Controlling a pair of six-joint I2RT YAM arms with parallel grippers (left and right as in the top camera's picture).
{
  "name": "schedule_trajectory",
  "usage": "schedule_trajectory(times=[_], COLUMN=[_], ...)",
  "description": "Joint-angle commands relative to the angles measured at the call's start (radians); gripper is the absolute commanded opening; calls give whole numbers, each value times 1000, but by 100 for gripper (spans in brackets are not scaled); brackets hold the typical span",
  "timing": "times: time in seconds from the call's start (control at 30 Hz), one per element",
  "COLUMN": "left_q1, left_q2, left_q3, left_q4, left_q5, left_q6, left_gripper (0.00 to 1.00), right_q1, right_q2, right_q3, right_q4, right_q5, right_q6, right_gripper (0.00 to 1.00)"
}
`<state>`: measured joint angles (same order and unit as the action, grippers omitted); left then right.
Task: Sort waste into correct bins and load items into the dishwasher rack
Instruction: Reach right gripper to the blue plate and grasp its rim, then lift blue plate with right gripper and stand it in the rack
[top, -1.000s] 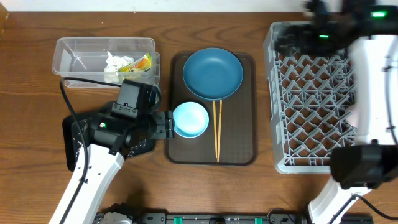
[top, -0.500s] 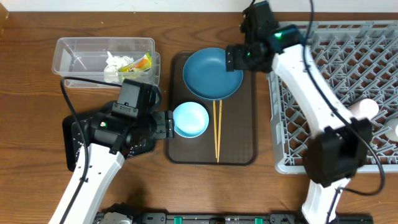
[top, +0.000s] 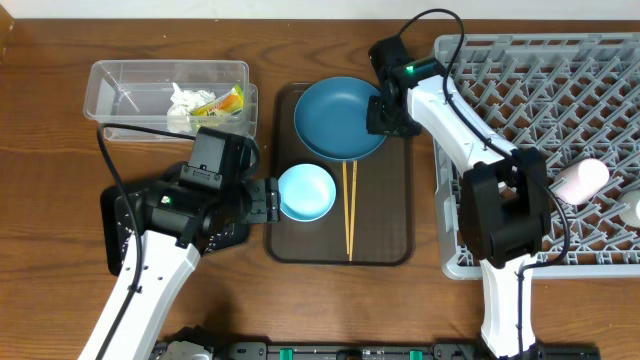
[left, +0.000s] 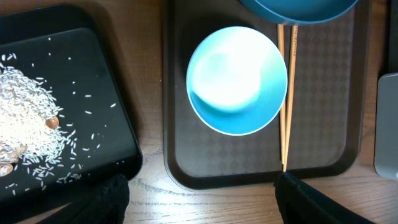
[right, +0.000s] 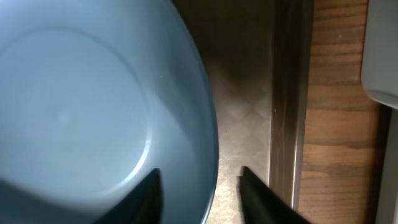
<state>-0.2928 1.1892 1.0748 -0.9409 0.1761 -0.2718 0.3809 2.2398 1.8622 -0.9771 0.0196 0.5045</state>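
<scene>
— Plate question first: why was the right end effector (right: 199, 175) at the edge of the blue plate (top: 340, 118) and not over its middle?

— I judged that such a flat plate can be taken only by the rim. The jaws were apart, one finger above the plate and one outside it, with the rim between them; nothing was gripped yet. The plate lay on the brown serving tray (top: 385, 230), its edge over the top ends of the chopsticks (top: 349, 210).

— And the left end effector (left: 200, 182)?

— Wide open and empty, just beside the light blue bowl (left: 236, 79); I suppose it was placed there to take the bowl next. The rice (left: 25, 99) lay in the black tray (left: 93, 81), the tissue (top: 183, 105) and wrapper (top: 225, 102) in the clear tub (top: 130, 75), so I think the waste was sorted. The pink cup (top: 580, 180) lay in the rack (top: 600, 90).
</scene>
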Motion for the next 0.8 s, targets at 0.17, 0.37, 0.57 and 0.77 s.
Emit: schedule_trajectory(times=[0.17,0.37,0.57,0.77], left_q1=[0,0,0,0], left_q2=[4,4,4,4], left_q3=[9,9,9,9], left_q4=[-5,-5,-5,-5], left_q5=[-13,-8,-8,-8], left_q6=[8,8,8,8], left_gripper=[77,78,78,78], right_q1=[5,6,-29,-109], right_q2=[56,62,40,-60], right_q3=[-4,-3,67,225], right_q4=[9,20,-3,-43], right_q5=[17,17,17,19], right_q6=[68,68,46,-111], right_gripper=[23,1,1,1])
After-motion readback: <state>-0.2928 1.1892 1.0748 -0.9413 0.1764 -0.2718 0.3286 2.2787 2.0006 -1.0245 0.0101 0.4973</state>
